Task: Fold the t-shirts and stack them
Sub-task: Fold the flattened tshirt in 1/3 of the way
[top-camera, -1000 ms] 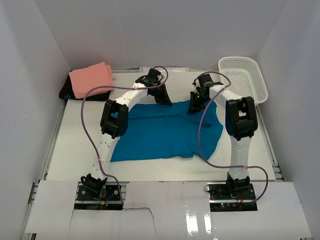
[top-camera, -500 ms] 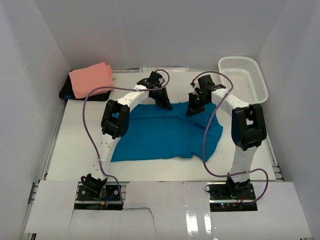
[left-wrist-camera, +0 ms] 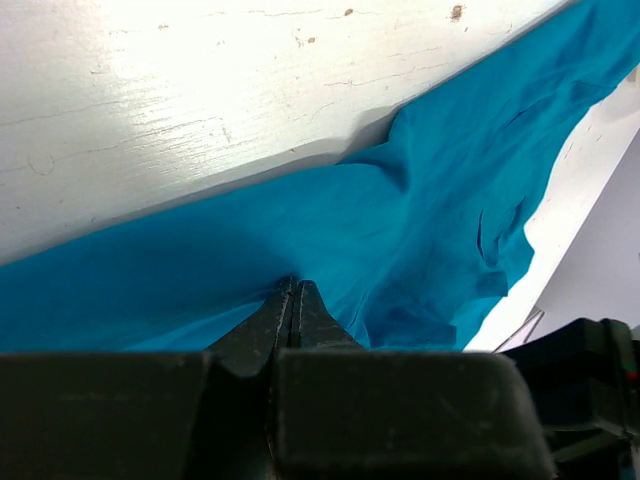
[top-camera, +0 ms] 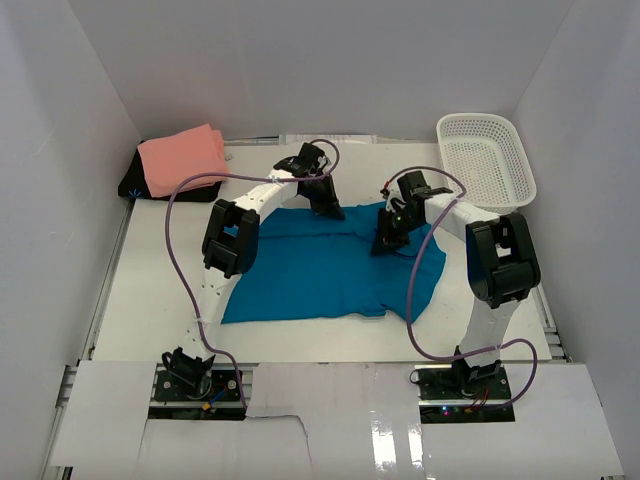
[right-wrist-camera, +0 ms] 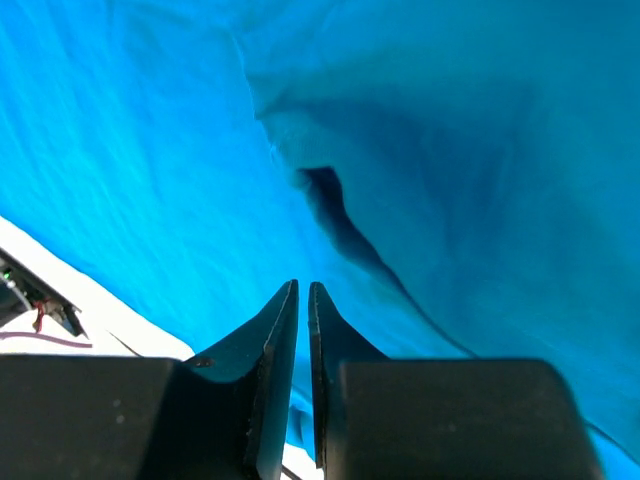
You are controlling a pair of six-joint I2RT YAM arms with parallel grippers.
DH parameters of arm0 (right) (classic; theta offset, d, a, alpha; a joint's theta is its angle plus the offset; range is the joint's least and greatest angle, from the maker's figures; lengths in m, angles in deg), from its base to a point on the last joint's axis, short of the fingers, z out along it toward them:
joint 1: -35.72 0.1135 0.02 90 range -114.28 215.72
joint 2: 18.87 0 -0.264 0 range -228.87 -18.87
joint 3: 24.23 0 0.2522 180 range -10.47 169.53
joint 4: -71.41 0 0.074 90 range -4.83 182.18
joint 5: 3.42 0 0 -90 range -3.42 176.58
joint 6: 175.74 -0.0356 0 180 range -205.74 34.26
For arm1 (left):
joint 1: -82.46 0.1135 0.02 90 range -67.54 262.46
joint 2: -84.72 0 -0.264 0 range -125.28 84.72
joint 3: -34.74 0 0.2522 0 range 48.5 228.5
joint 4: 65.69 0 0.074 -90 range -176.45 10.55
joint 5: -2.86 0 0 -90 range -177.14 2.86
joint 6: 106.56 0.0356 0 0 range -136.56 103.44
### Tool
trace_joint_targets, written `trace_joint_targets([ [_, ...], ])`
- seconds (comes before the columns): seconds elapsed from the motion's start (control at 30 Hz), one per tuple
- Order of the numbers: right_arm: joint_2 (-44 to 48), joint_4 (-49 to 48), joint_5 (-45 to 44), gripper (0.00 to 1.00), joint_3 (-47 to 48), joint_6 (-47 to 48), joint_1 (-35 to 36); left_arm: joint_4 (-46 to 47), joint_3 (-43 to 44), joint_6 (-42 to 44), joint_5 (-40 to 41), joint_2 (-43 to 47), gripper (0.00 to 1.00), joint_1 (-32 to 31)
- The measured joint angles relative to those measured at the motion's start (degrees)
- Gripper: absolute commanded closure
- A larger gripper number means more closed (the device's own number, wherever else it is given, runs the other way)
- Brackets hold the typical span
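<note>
While the left gripper (left-wrist-camera: 293,284) pinches the teal-blue cloth t-shirt (top-camera: 310,268) near its far edge, white tabletop (top-camera: 160,270) lies open leftward.

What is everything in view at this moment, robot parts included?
teal-blue t-shirt: one, spread with creases across the middle of the table
salmon-pink t-shirt: one, folded, far left corner, lying on a black item
black item: one, under the pink shirt; what it is cannot be told
basket: one, white mesh, far right corner, nothing in it
table: one, white
cables: two, purple, one looping off each arm
left gripper: one, black, shut on the teal shirt's far edge
right gripper: one, black, shut, over the teal shirt's right part; a grip on cloth is not clear
</note>
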Motion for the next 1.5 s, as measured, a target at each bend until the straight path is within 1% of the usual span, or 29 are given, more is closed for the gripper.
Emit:
trace_joint_targets([
  [0.07,0.04,-0.44,0.72,0.85,-0.94,-0.09,0.0,-0.13,0.0,0.04,0.02,0.0,0.98,0.0],
  [0.1,0.26,-0.57,0.76,0.82,-1.31,-0.15,0.02,-0.15,0.0,0.07,0.04,0.0,0.98,0.0],
  [0.17,1.31,-0.46,0.52,0.72,-1.9,-0.33,0.11,-0.22,0.0,0.09,0.13,0.0,0.98,0.0],
  [0.2,1.99,-0.5,0.33,0.66,-1.9,-0.39,0.13,-0.24,0.0,0.09,0.17,0.0,0.98,0.0],
  [0.27,3.78,-0.48,-0.07,0.45,-1.77,-0.59,0.13,-0.35,0.0,0.13,0.24,0.0,0.98,0.0],
  [0.33,5.55,-0.37,-1.18,0.43,-1.09,-0.63,0.15,-0.44,0.0,0.28,0.28,0.0,0.98,0.0],
  [0.37,6.25,-0.37,-1.73,0.39,-0.59,-0.48,0.15,-0.5,0.0,0.33,0.35,0.0,0.98,0.0],
  [0.43,7.39,-0.37,-3.37,0.37,0.48,-0.31,0.26,-0.59,0.0,0.48,0.42,0.0,0.98,0.0],
  [0.6,7.67,0.44,-9.86,0.36,3.69,2.16,1.09,-0.81,0.0,0.5,0.48,0.0,0.98,0.02],
  [0.73,7.28,0.7,-13.27,0.36,4.57,5.33,1.66,-0.85,0.0,0.48,0.46,0.0,0.98,0.02],
  [0.8,7.04,0.52,-13.94,0.37,4.57,6.84,1.84,-0.9,0.0,0.48,0.48,0.0,0.98,0.02],
  [0.97,4.76,-1.25,-14.38,0.45,4.81,10.64,1.86,-1.09,0.0,0.48,0.46,0.0,0.98,0.02],
  [1.13,-0.07,-2.56,-12.87,0.45,6.03,13.75,1.86,-1.22,0.0,0.52,0.46,0.0,0.98,0.04],
  [1.23,-1.44,-3.02,-11.89,0.46,6.25,14.69,1.86,-1.22,0.0,0.59,0.46,0.0,0.98,0.17],
  [1.27,-1.79,-3.26,-11.54,0.48,6.43,14.99,1.86,-1.25,0.0,0.68,0.46,0.0,0.98,0.22],
  [1.3,-2.1,-3.43,-11.26,0.52,6.69,15.21,1.86,-1.22,0.0,0.7,0.46,0.0,0.98,0.31],
  [1.33,-2.43,-3.67,-10.95,0.55,6.99,15.47,1.86,-1.22,0.0,0.72,0.46,0.0,0.98,0.37],
  [1.5,-2.84,-4.57,-9.09,0.63,7.63,15.65,1.86,-1.22,0.0,0.92,0.46,0.0,0.98,0.57],
])
